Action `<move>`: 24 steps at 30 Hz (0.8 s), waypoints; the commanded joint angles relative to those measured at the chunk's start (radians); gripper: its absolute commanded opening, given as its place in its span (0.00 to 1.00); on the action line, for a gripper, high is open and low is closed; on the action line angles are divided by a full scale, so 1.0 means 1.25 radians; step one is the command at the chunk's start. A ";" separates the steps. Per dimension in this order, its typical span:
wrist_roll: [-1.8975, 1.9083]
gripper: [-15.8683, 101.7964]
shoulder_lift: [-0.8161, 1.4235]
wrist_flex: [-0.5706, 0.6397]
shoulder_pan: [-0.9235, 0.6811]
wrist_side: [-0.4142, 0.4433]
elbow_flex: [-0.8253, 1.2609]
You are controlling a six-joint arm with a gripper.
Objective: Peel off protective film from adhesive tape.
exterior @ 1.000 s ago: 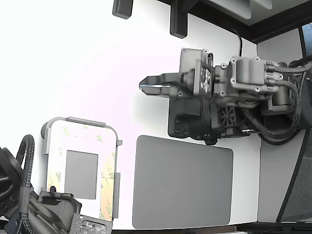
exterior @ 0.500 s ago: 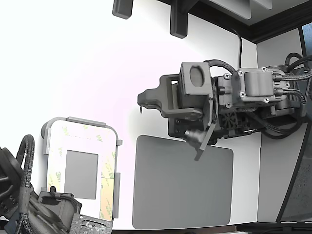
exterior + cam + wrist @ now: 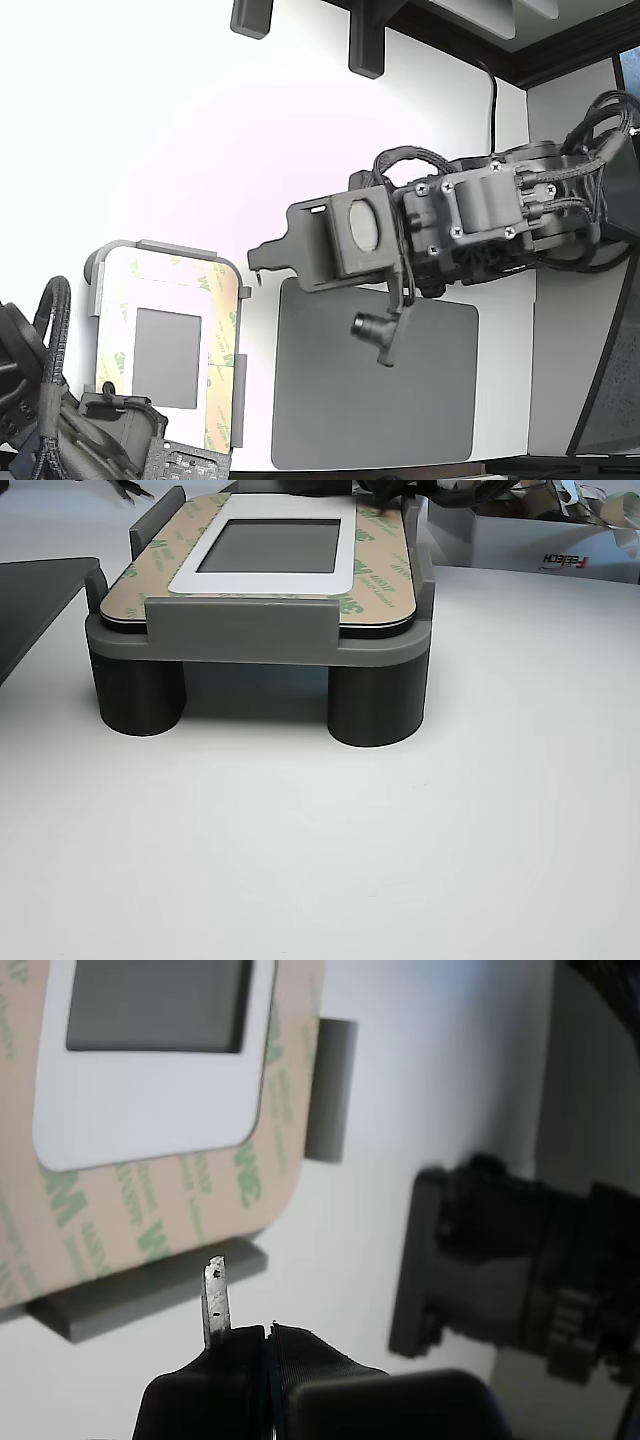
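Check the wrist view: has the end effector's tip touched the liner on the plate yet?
No. The end effector hangs clear of the protective film, its thin tip seen over the grey fixture rim, not on the liner.

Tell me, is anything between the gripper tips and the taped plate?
Only bare white table, seen in the exterior view. The gripper hangs just off the fixture's rim, short of the film.

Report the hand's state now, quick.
Hand: closed, thin tweezer-like tips together, holding nothing visible; near the pale yellow, green-printed protective film but apart from it.
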State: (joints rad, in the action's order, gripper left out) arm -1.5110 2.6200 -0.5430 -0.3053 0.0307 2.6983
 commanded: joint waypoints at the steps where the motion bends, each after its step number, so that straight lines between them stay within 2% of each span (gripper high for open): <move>1: -0.082 0.04 -0.052 0.059 -0.021 0.001 -0.034; 6: -0.099 0.04 -0.199 0.055 -0.058 0.020 -0.134; 14: -0.169 0.04 -0.382 0.061 -0.077 -0.031 -0.263; 24: -0.183 0.04 -0.520 0.047 -0.158 -0.006 -0.364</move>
State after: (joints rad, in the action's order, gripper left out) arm -1.7349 1.9666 -0.5001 -0.5016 0.0123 2.2749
